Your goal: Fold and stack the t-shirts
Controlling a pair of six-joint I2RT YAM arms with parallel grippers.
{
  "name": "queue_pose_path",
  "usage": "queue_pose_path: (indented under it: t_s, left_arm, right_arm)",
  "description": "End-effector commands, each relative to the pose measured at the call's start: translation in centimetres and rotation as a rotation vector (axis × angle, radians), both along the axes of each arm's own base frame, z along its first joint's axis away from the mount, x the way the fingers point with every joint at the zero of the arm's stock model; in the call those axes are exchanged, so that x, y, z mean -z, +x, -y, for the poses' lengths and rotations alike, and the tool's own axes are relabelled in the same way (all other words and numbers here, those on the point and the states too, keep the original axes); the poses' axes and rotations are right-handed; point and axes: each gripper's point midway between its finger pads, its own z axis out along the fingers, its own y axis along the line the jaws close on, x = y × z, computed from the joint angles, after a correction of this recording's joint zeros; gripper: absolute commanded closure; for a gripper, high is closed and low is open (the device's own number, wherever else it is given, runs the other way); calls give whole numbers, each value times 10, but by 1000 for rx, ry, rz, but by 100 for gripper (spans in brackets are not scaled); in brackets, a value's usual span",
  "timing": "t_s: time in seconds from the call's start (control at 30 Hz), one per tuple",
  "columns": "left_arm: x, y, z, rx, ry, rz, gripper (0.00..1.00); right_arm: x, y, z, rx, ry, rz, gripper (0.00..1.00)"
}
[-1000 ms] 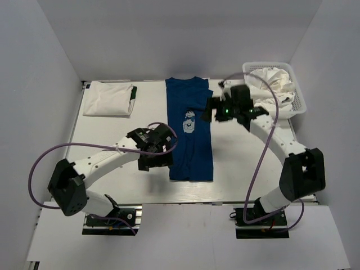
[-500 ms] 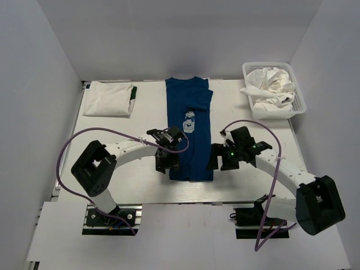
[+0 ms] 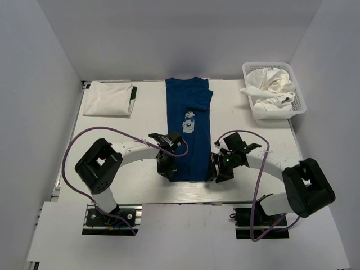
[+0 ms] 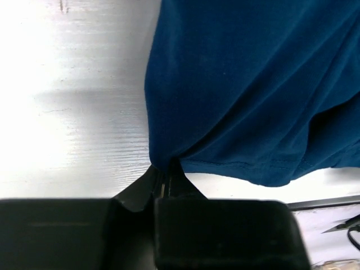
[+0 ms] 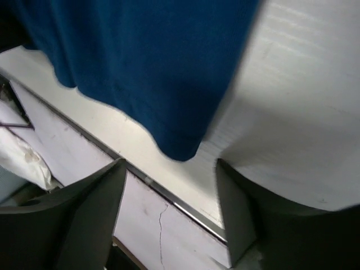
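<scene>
The royal-blue t-shirt lies flat down the middle of the table, folded into a long strip with its pale chest print up. My left gripper is at its near left corner. In the left wrist view the jaws are pinched together on the blue t-shirt's hem corner. My right gripper sits at the near right corner. It stands open, and the rounded corner of the blue t-shirt hangs just ahead of its fingers.
A folded white t-shirt with dark edging lies at the far left. The white lattice basket at the far right holds crumpled white t-shirts. The table's front edge runs a little way in front of the right gripper.
Both arms swung down to the shirt's near hem, the right one from beside the basket. The left gripper closed on the left hem corner. The right fingers narrowed slightly.
</scene>
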Motion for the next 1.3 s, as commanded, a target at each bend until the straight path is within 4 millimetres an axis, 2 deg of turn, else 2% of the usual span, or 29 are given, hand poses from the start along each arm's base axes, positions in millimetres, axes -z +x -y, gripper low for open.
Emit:
queue_pose_path:
  t_s: [0.0, 0.07, 0.27, 0.3, 0.37, 0.47, 0.6, 0.67, 0.77, 0.83, 0.87, 0.9, 1.03, 1.1, 1.13, 1.17, 1.2, 1.27]
  left_arm:
    - [-1, -1, -2, -3, 3, -3, 96]
    - [-5, -2, 0, -10, -24, 4, 98]
    - [-7, -11, -4, -7, -46, -6, 98]
    - [-7, -9, -1, -6, -56, 3, 99]
    - [-10, -8, 0, -6, -64, 10, 99]
    - [-9, -13, -5, -7, -44, -8, 100]
    - [-24, -15, -5, -13, -86, 12, 100]
    - [-23, -28, -8, 1, -89, -16, 100]
    - [-20, -47, -6, 18, -126, -80, 99]
    - [-16, -55, -9, 20, -125, -113, 100]
    - [-14, -56, -14, 16, -102, -114, 100]
    - [-23, -46, -7, 16, -113, -82, 100]
    - [-46, -16, -1, 13, -107, 17, 100]
    - [-59, 5, 1, -8, -98, 96, 100]
    - [-61, 13, 5, -12, -103, 122, 99]
    - [-63, 22, 5, -19, -100, 137, 99]
    - [-74, 38, 12, -33, -115, 180, 99]
    - [-73, 61, 5, -76, -47, 202, 99]
  right_arm:
    - [10, -1, 2, 1, -58, -38, 32]
    - [16, -2, 0, 5, -65, -65, 45]
    - [19, 6, -7, -13, -82, -46, 70]
    - [18, 8, -8, -14, -83, -33, 84]
    - [14, 9, -10, -23, -78, -23, 100]
    - [3, 4, -14, -82, -55, -9, 100]
    - [-13, -28, -3, -159, -53, -29, 100]
    - [-23, -38, -3, -178, -36, -11, 100]
    - [-24, -57, 1, -173, -40, -58, 100]
    - [-28, -57, -3, -171, -21, -42, 100]
    - [-31, -54, -4, -171, -22, -29, 100]
    - [-31, -48, -6, -164, -24, -4, 100]
    - [-44, -17, -23, -133, -17, 74, 100]
    - [-57, 9, -31, -102, -26, 143, 100]
    - [-56, 28, -29, -58, -79, 211, 100]
    - [-53, 37, -29, -35, -104, 217, 100]
    - [-71, 57, -38, -11, -84, 277, 100]
    - [-77, 79, -40, 14, -126, 313, 100]
